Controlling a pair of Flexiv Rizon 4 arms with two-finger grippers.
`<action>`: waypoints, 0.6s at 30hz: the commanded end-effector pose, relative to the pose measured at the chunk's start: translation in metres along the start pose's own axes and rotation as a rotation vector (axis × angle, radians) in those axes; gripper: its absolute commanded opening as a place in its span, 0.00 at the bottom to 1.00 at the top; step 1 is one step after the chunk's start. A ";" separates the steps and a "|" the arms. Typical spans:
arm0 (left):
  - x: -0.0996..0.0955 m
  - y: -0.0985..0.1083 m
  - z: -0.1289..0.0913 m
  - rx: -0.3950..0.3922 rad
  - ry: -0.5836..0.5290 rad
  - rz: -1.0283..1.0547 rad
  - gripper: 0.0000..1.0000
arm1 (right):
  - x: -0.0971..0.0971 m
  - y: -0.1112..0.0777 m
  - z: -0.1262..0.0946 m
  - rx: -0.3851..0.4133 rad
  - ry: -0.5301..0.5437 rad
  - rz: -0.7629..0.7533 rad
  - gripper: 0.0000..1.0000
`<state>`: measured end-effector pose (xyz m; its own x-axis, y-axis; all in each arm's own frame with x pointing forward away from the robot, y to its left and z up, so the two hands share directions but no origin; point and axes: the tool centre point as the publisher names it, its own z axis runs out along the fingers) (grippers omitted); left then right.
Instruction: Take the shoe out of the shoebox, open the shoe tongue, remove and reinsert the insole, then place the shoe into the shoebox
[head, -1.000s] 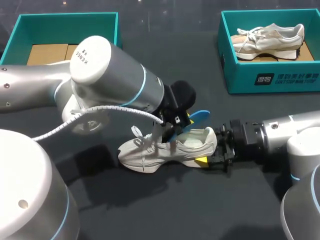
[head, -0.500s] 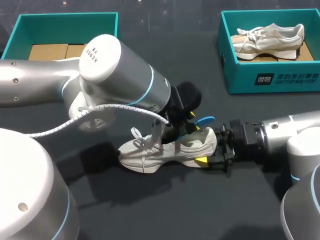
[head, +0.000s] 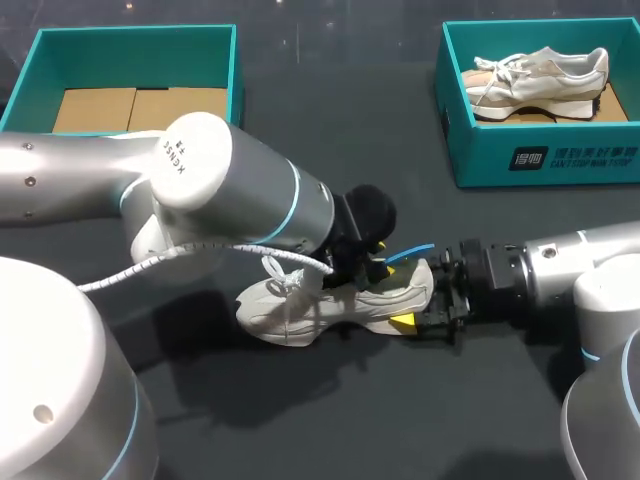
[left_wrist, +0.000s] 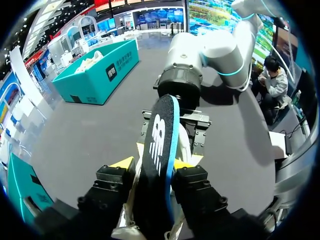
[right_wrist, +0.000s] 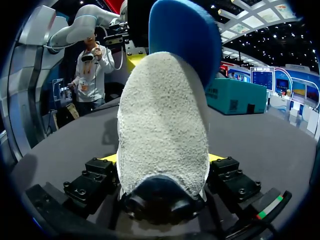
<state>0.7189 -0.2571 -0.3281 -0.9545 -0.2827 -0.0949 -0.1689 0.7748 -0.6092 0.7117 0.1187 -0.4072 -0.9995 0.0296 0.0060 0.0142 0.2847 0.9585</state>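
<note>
Two grippers engaged on one sneaker, mid-table

Sneaker (head: 320, 305): off-white, standing on its sole on the dark table (head: 330, 420), near the middle. Toe points left, heel right, laces loose at the left end.

Right gripper (right_wrist: 161, 159): comes in low from the right and is level with the table. It is clamped on the sneaker's heel, one yellow-tipped finger on each side, and both touch the heel in the right wrist view. A yellow tip shows just under the heel in the head view.

Left gripper (left_wrist: 152, 164): reaches in from the left and sits over the sneaker's opening, just beyond the heel. It is grasping the insole (left_wrist: 159, 135), which is pinched on edge between both fingers. The insole has a dark top face and a blue underside. Its free end sticks out to the right, above the heel and toward the right gripper. Its other end is hidden under the fingers, so I cannot tell how far it sits inside the sneaker.

Left shoebox (head: 35, 70): teal, at the far left edge, well apart from the sneaker. Brown cardboard inserts (head: 130, 105) lie inside it.

Right shoebox (head: 480, 150): teal, at the far right. It holds a second sneaker (head: 540, 75), off-white, with its toe to the left.
</note>
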 end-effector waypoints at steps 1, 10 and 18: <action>0.000 -0.001 0.009 0.003 -0.003 -0.001 0.36 | 0.001 0.002 0.001 0.005 -0.001 0.000 0.00; -0.004 -0.002 0.015 0.011 -0.006 -0.008 0.00 | 0.001 0.002 0.001 0.005 -0.001 0.000 0.00; -0.006 -0.013 0.007 0.008 0.047 -0.017 0.00 | 0.001 0.002 0.001 0.005 -0.001 0.000 0.00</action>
<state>0.7246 -0.2694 -0.3297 -0.9557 -0.2871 -0.0643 -0.1859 0.7588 -0.6242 0.7117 0.1187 -0.4073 -0.9995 0.0297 0.0059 0.0141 0.2847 0.9585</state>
